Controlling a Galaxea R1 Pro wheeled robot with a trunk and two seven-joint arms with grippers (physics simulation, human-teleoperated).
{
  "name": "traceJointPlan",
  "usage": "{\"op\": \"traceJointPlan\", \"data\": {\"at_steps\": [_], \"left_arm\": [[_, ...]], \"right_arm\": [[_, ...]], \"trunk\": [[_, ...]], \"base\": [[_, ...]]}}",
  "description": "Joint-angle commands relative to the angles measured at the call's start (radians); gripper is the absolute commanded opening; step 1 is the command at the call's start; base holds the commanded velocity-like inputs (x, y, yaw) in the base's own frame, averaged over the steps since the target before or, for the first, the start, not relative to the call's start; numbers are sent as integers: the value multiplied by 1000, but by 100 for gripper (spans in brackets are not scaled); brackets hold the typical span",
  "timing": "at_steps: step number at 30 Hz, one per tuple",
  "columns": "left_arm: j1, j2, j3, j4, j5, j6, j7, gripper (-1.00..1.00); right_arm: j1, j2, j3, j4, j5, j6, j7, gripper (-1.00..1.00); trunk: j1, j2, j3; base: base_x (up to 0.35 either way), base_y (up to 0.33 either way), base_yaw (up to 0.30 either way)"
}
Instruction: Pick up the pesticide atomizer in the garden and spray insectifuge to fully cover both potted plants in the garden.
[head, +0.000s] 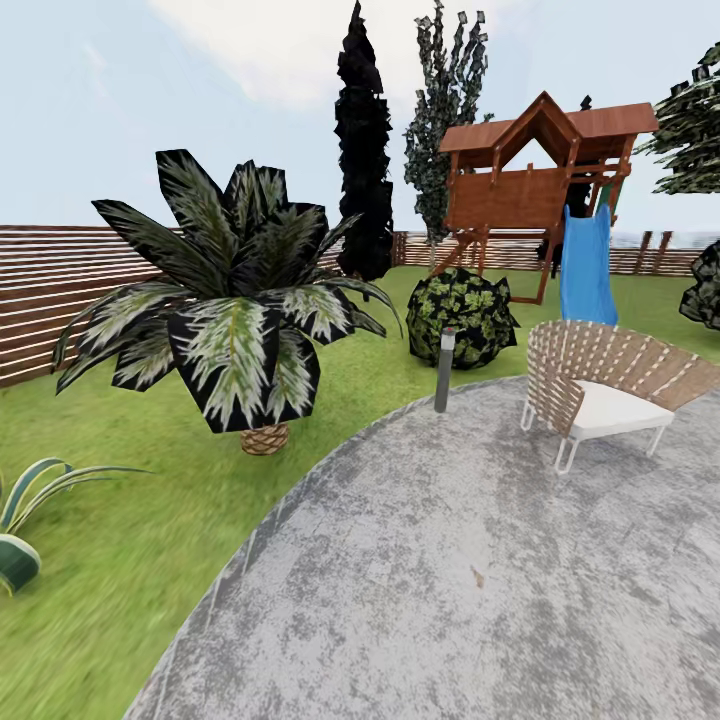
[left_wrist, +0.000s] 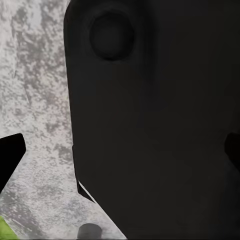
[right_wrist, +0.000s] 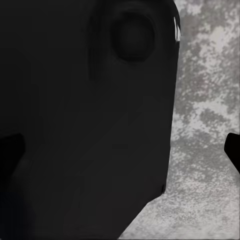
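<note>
- Grey mottled paving (head: 450, 580) across the lower right of the head view, curved edge against green lawn (head: 150, 520).
- Big palm with dark, white-streaked fronds and scaly brown trunk (head: 235, 310) on the lawn, left of centre.
- Spiky green-and-white striped agave (head: 25, 520) at the left edge, partly cut off.
- Tall grey bollard lamp (head: 445, 370) upright at the paving's far edge, just in front of a round dark-green bush (head: 465, 315).
- Woven brown chair with white cushion and white frame (head: 605, 390) on the paving at right.
- Red-brown wooden playhouse (head: 540, 170) with blue slide (head: 587, 265) behind, on the lawn.
- Brown horizontal-slat wooden fence (head: 50, 290) along the lawn's far side; two tall dark cypress-like trees (head: 365, 140) before it.
- Left wrist view — large black robot body close to the lens, mottled paving beside it, sliver of green at one corner; dark finger tips (left_wrist: 11, 155) at the edges, open or closed: cannot tell.
- Right wrist view — same black body over paving; finger state likewise cannot tell.
- Garden in view; pesticide atomizer and small potted rosettes not located.
</note>
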Motion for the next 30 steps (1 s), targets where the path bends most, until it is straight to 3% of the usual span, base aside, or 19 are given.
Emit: {"op": "traceJointPlan", "data": {"at_steps": [1, 10, 20, 24, 27, 30], "left_arm": [[0, -2, -2, 2, -2, -2, -2, 100], [0, -2, 0, 0, -2, -2, -2, 100], [0, -3, -3, -17, -3, -13, -2, 100], [-1, 3, -2, -40, -4, -35, 1, 100], [-18, 19, 0, -57, -3, -52, 3, 100], [-35, 19, -1, -74, -2, -69, 2, 100]], "right_arm": [[-3, 6, 2, -6, 1, -2, -2, 100], [-3, 34, 2, -38, 2, -15, -2, 100], [-3, 39, -2, -64, 2, -36, -3, 100], [-3, 33, -2, -87, 3, -58, -5, 100], [-3, 16, -3, -104, 3, -75, -6, 100], [-3, -1, -4, -121, 3, -92, -6, 100]], "trunk": [[0, 0, 0], [0, 0, 0], [0, 0, 0], [0, 0, 0], [0, 0, 0], [0, 0, 0]], "base": [[0, 0, 0], [0, 0, 0], [0, 0, 0], [0, 0, 0], [0, 0, 0], [0, 0, 0]]}}
